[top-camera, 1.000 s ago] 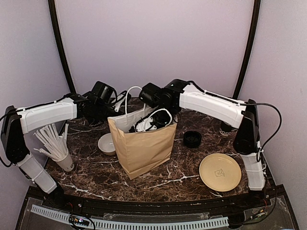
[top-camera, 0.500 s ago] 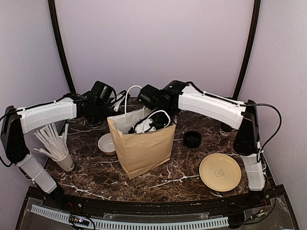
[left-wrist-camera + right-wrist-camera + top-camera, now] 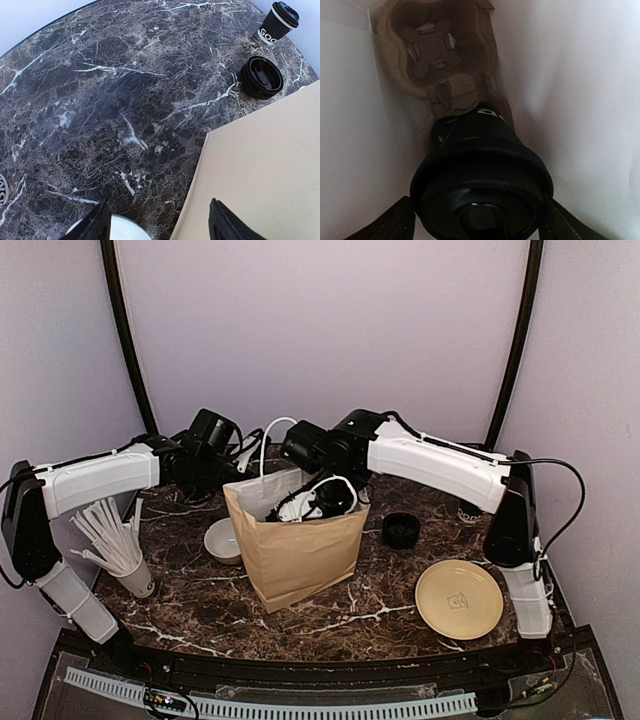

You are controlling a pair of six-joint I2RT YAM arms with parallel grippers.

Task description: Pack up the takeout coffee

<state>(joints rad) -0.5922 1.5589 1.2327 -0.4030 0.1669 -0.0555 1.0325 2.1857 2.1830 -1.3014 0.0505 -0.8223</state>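
1. Down in the bag [image 3: 300, 550], one cup [image 3: 480, 150] stands lid up, its base at a pulp carrier [image 3: 440, 65].
2. Right gripper [image 3: 479, 220] straddles that lid, one finger at each side; whether they press it I cannot tell.
3. Second cup [image 3: 279, 20] stands upright near the table's [image 3: 100, 100] far edge, close to the lids [image 3: 261, 76].
4. Left gripper [image 3: 160, 225] hangs spread wide, holding nothing, above the table by the bag's side.

From above, the paper bag [image 3: 305, 550] hides the coffee cup [image 3: 480, 170].
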